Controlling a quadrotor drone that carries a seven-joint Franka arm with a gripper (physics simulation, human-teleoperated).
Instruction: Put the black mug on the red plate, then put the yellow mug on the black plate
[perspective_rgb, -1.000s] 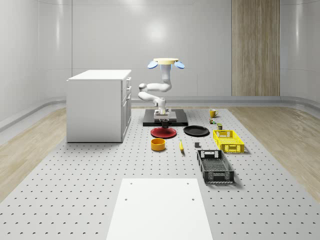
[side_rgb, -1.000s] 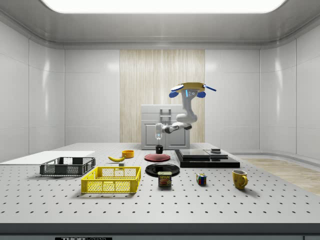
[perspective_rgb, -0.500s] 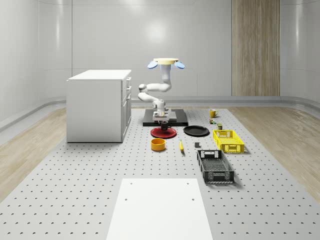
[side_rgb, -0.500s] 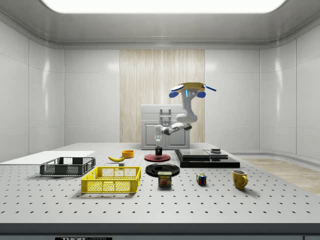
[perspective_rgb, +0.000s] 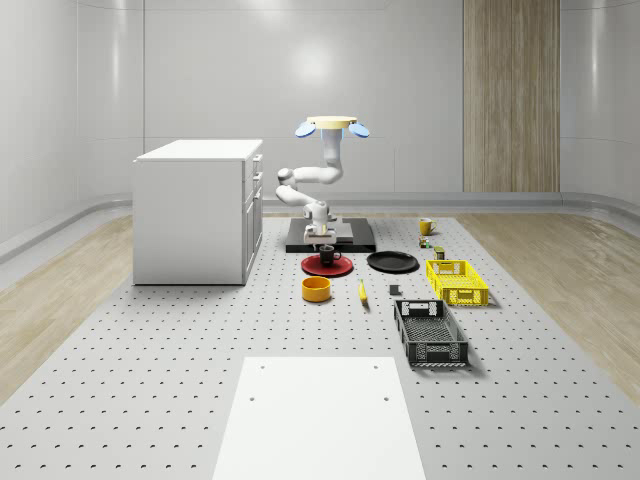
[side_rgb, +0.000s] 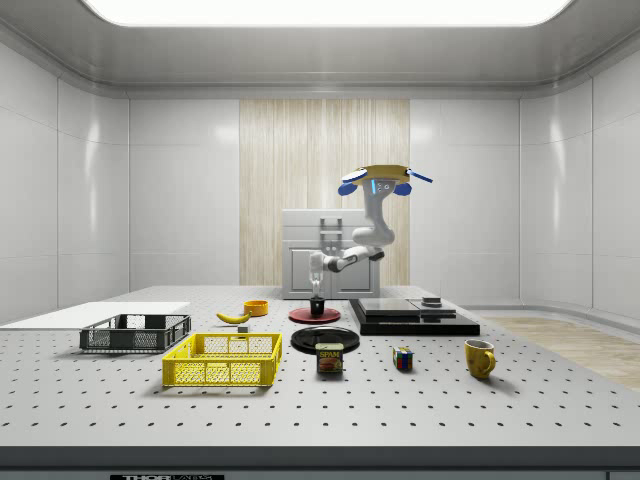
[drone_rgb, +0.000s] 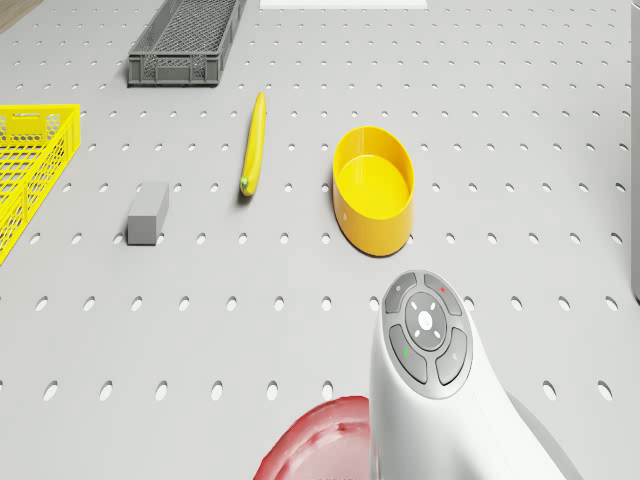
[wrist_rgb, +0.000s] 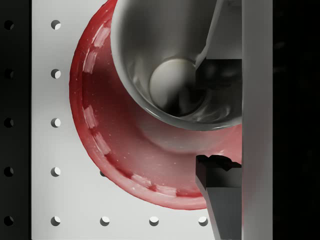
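The black mug stands upright on the red plate, also seen from the side as the mug on the plate. My gripper points down right over it. In the wrist view the gripper is open: one finger is inside the mug, the other finger is outside, and there is a gap on both sides of the wall. The drone hovers above the black platform. The black plate lies beside the red one. The yellow mug stands further back.
A yellow bowl, a banana and a small grey block lie in front of the red plate. A yellow crate and grey crate stand at the whole-scene view's right, a white cabinet at its left.
The arm has lowered the black mug from just above the red plate down onto it. The drone has stayed in place.
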